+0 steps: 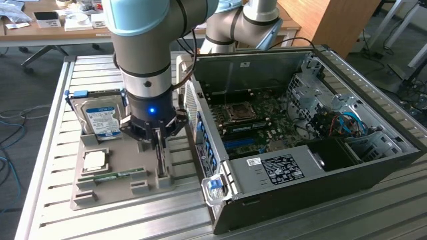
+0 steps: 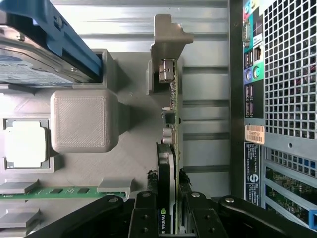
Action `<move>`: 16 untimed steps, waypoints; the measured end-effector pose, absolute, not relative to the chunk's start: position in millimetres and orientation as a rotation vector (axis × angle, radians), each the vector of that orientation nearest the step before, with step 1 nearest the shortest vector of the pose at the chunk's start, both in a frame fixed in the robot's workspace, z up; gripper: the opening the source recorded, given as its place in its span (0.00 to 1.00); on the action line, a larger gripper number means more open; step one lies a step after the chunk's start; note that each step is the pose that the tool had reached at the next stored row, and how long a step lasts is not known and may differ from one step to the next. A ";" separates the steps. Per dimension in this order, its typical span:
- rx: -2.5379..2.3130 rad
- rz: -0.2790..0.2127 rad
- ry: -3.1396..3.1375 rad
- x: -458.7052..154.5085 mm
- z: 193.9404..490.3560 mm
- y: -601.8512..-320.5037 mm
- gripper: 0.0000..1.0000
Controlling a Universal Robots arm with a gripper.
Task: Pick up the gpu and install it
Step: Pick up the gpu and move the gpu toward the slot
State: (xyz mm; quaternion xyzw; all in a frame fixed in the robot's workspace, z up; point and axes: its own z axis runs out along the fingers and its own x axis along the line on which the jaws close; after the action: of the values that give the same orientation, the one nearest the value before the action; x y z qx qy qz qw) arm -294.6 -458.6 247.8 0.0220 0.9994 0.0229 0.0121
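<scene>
**Slatted aluminium bench point(image 1: 50, 150), claw point(image 2: 168, 208) on graphics card point(image 2: 167, 168)**

Black claw pinched narrowly onto the graphics card, a thin green board with a black fan block; it stands on edge in the ridged grey plastic tray point(image 2: 133, 158); perforated steel computer case point(image 2: 292, 74) just beside.

We count one arm point(image 1: 143, 50) with one gripper point(image 1: 158, 142), and on it two fingers point(image 2: 146, 213). We count one table point(image 1: 53, 210) and on it one grey tray point(image 1: 113, 192). In the tray we count one gpu point(image 2: 171, 124), one hard drive point(image 1: 103, 120), one processor point(image 1: 95, 160) and one RAM stick point(image 1: 120, 176). We count one open computer case point(image 1: 373, 175), with one power supply point(image 1: 280, 167) inside.
</scene>
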 end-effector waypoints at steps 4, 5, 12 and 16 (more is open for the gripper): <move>0.069 0.072 3.116 -294.6 256.0 -458.6 0.27; 0.069 0.071 3.116 -294.7 258.5 -458.6 0.27; 0.069 0.071 3.116 -294.7 274.0 -458.6 0.27; 0.069 0.071 3.116 -294.7 284.2 -458.6 0.27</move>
State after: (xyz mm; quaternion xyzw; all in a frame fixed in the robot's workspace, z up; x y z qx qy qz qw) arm -294.7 -458.6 284.2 0.0221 0.9994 0.0229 0.0121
